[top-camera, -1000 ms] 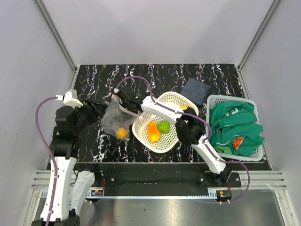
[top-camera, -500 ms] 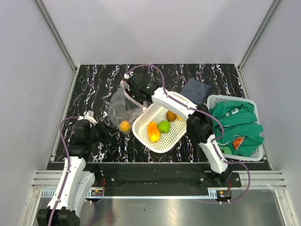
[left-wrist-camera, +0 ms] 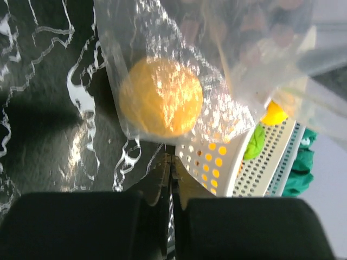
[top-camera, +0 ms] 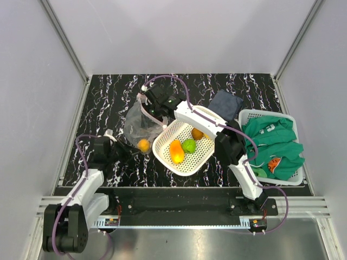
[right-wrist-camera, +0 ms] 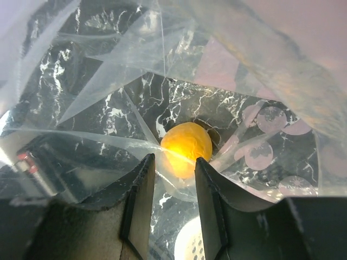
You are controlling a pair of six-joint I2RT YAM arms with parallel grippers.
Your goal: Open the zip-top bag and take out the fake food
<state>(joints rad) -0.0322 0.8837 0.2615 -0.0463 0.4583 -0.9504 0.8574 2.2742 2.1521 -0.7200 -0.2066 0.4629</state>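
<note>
At the near left of the black marbled table [top-camera: 108, 97], shows the left gripper [left-wrist-camera: 169, 168] with jaws pressed flat together, nothing between them, just short of the zip-top bag [top-camera: 138, 122]. Closed from wide apart a second ago, and drawn back from the bag's side toward the near edge. Farther out, shows the right gripper [right-wrist-camera: 173, 160] with jaws part-way closed, no film pinched between them, inside the bag's open mouth. Moved the bag's raised far edge farther from the arms than a second ago. Inside the bag, at its low near corner, shows one orange fruit [top-camera: 143, 144], just beside the white mesh basket [top-camera: 187, 172]. Within that basket, shows more fake food: an orange-yellow piece [top-camera: 176, 151], a green round piece [top-camera: 188, 145] and an orange piece [top-camera: 197, 133]. Beyond, at right, shows a dark blue folded cloth [top-camera: 225, 104] and a grey basket [top-camera: 260, 111] of green clothing [top-camera: 271, 143].
</note>
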